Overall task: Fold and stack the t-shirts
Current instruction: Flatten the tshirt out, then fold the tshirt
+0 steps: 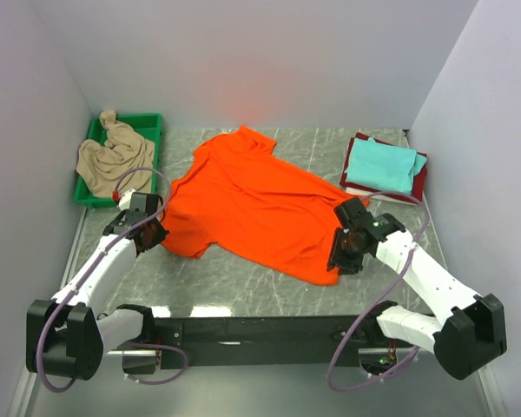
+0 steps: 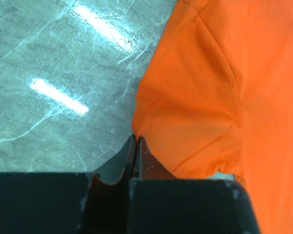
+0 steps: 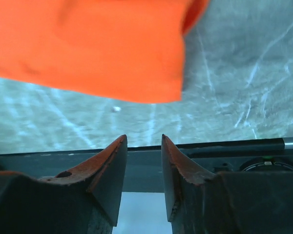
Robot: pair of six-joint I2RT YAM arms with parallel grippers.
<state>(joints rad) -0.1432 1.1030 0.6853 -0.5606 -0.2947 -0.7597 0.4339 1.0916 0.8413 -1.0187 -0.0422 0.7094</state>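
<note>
Nearest, in front of the orange t-shirt [image 1: 252, 200], a black rail [image 1: 252, 328] runs along the table [image 1: 243, 282] edge between the two arm bases. Grey marbled tabletop shows bare between rail and shirt, with glare streaks in the left wrist view. Left gripper [image 1: 159, 234] sits at the shirt's near-left sleeve. In its wrist view the left gripper [image 2: 136, 141] has its jaws pressed together, and the sleeve corner of the shirt [image 2: 224, 87] meets the tips; cannot tell whether cloth is pinched. Right gripper [image 1: 339, 256] is at the shirt's near-right hem corner. In its wrist view the right gripper [image 3: 144, 141] has its jaws parted by a narrow gap with nothing between them, and the hem of the shirt [image 3: 88, 44] lies just ahead, apart from the tips. The shirt is bright orange, spread mostly flat and diagonal at table centre, with a second sleeve pointing to the far wall and mild wrinkles. Beyond its left side is a green tray [image 1: 148, 120] holding a crumpled beige t-shirt [image 1: 113, 156]. Beyond its right side is a stack, apart from the orange cloth: a folded teal t-shirt [image 1: 382, 165] on a dark red t-shirt [image 1: 417, 185] on a white t-shirt [image 1: 365, 193].
</note>
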